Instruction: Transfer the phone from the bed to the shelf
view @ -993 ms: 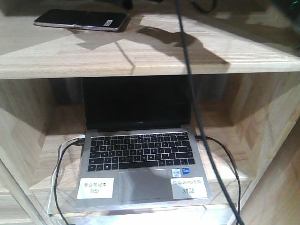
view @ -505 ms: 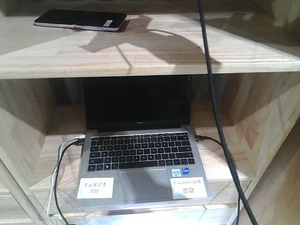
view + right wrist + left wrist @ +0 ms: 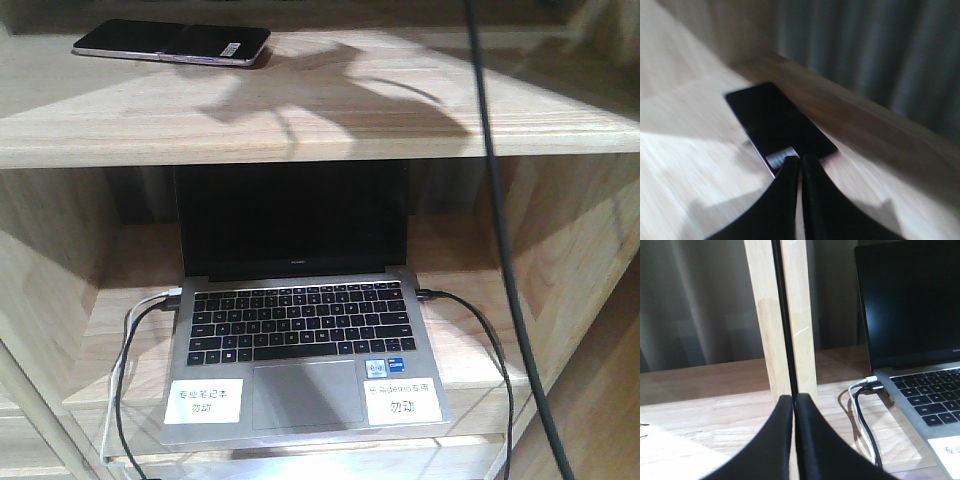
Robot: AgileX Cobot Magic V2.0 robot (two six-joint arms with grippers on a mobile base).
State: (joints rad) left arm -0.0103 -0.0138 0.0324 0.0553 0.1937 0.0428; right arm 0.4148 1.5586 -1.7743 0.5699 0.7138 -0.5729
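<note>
Lying flat on the shelf's [image 3: 330, 130] grainy pale-wood top board, the glossy black phone [image 3: 172, 43] showed a pinkish rim and white sticker. Below sat an open grey laptop [image 3: 300, 340] with black cables [image 3: 497, 200]. Both the right pincer [image 3: 800, 162], drawn back from the phone, and the left pincer [image 3: 793, 405] were closed, empty.

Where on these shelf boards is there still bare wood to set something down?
Upper board of the shelf: bare from right of the phone to the right edge. Lower compartment is crowded: the laptop fills the middle, cables run along both sides, leaving only narrow strips by the walls.
</note>
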